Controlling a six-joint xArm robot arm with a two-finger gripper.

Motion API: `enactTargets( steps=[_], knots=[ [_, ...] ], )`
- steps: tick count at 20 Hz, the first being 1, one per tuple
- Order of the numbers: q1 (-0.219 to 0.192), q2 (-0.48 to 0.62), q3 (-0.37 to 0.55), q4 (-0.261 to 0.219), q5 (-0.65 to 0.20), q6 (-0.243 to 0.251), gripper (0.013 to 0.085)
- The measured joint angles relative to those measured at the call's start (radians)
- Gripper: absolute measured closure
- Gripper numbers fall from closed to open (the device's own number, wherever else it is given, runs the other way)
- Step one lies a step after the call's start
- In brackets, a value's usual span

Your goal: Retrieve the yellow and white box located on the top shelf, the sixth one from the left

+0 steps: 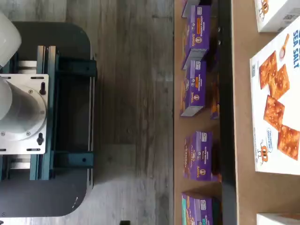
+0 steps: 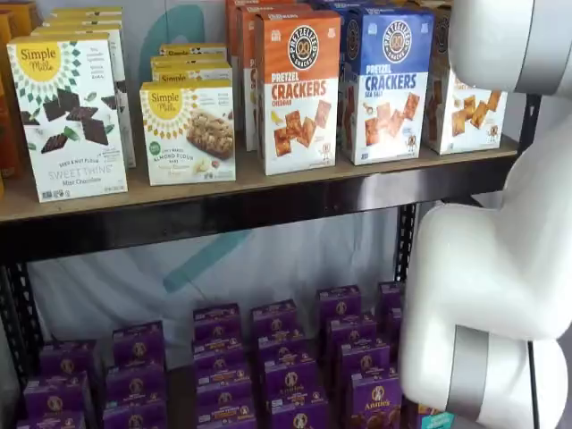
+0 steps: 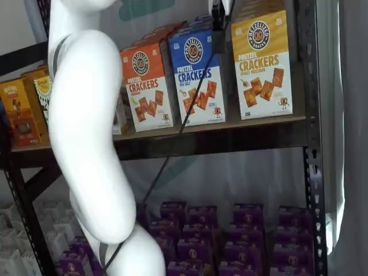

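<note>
The yellow and white box (image 3: 261, 63) stands upright at the right end of the top shelf (image 3: 230, 131), next to the black upright. In a shelf view it (image 2: 466, 109) is partly hidden behind my white arm. The shelf also shows in the wrist view (image 1: 243, 187) and in a shelf view (image 2: 268, 195). My gripper (image 3: 218, 26) shows only as a black part hanging from the view's top edge with a cable beside it. It is in front of the blue-topped carton, just left of the yellow box. No gap between the fingers can be made out. It holds nothing.
A blue-topped Sea Salt carton (image 3: 198, 75) and an orange-topped carton (image 3: 146, 86) stand left of the yellow box. Simple Mills boxes (image 2: 67, 116) fill the shelf's left. Small purple boxes (image 2: 286, 357) fill the lower level. My white arm (image 3: 86, 126) crosses both shelf views. A dark mount (image 1: 47, 117) shows in the wrist view.
</note>
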Motion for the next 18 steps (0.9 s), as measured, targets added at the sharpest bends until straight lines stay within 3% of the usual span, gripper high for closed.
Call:
enactTargets(
  steps=[2,6,8,14,18],
  knots=[
    [0.028,0.002,-0.006,-0.050,0.019,0.003,0.0130],
    [0.039,-0.025,0.028,-0.058,0.010,0.011,0.0130],
    [0.025,-0.030,0.031,-0.025,0.007,0.013,0.0130],
    [-0.076,-0.035,0.026,0.184,-0.077,0.019,0.0130],
    [-0.102,0.020,-0.059,0.238,-0.077,0.028,0.0130]
  ],
)
